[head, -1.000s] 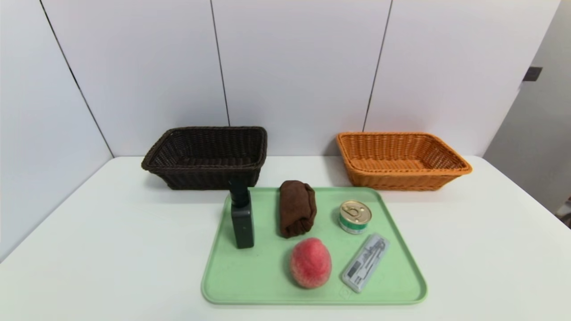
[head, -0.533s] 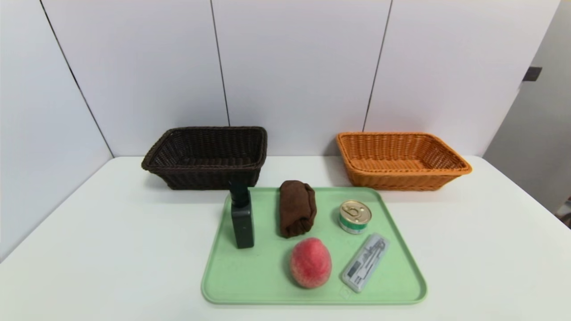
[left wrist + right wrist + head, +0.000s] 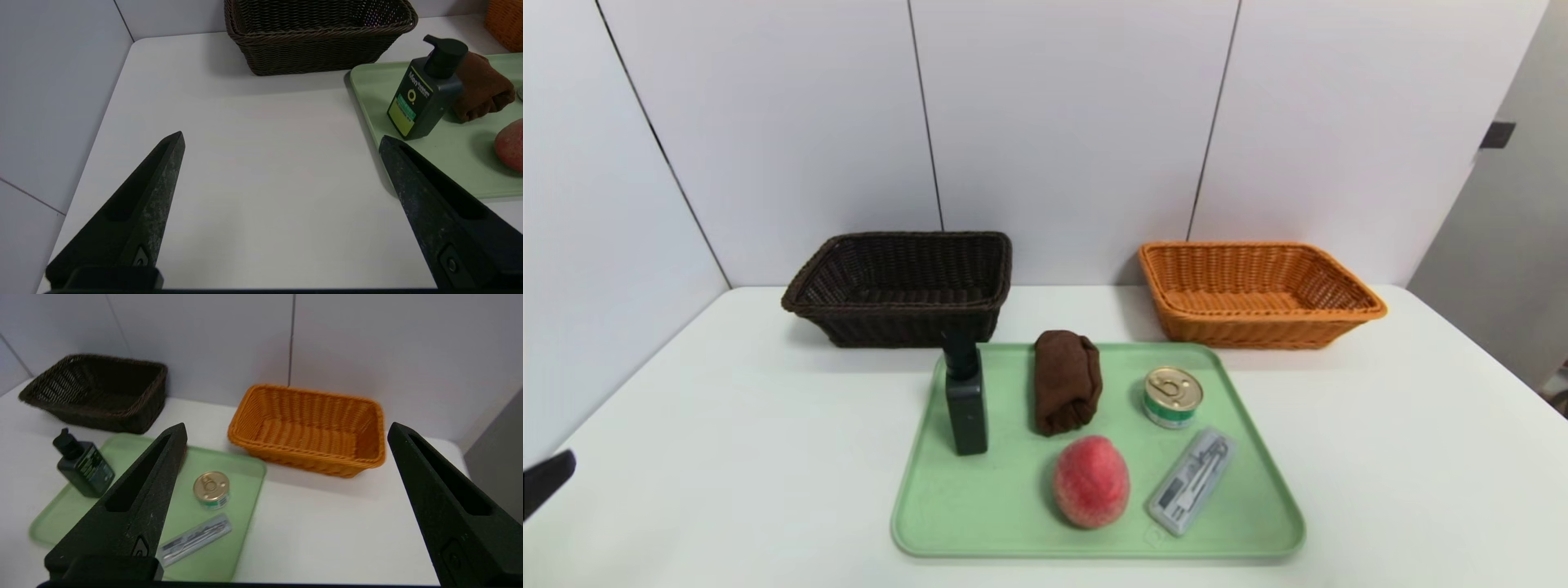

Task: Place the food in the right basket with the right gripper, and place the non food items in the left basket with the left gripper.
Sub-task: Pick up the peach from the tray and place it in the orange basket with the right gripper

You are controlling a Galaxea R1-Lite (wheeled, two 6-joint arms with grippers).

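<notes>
Both grippers are standing wide apart and gripping nothing: the left gripper (image 3: 282, 139) is hovering over bare tabletop just beside the tray's left edge, one dark fingertip (image 3: 547, 482) of it showing at the far left edge of the head view, while the right gripper (image 3: 286, 430) is hanging above the table's right side, framing the orange basket in its wrist view and staying outside the head view. A white table (image 3: 727, 425) is carrying everything. At its back, near the wall, the dark brown left basket (image 3: 900, 286) and the orange right basket (image 3: 1258, 292) are sitting well apart, neither showing any item inside. In front of them, a pale green tray (image 3: 980, 514) is holding all five items. A dark pump bottle (image 3: 965, 400) is standing upright near the tray's left edge, closest to the dark basket. Just beside it, a rolled brown cloth (image 3: 1066, 380) is lying at the tray's back centre. A red peach (image 3: 1091, 481) is resting toward the tray's front, near the cloth's end. To the peach's right, a flat grey packet (image 3: 1192, 480) is lying at a slant. Behind the packet, a small green-banded can (image 3: 1173, 397) with a gold pull-tab lid is sitting upright, nearest the orange basket.
</notes>
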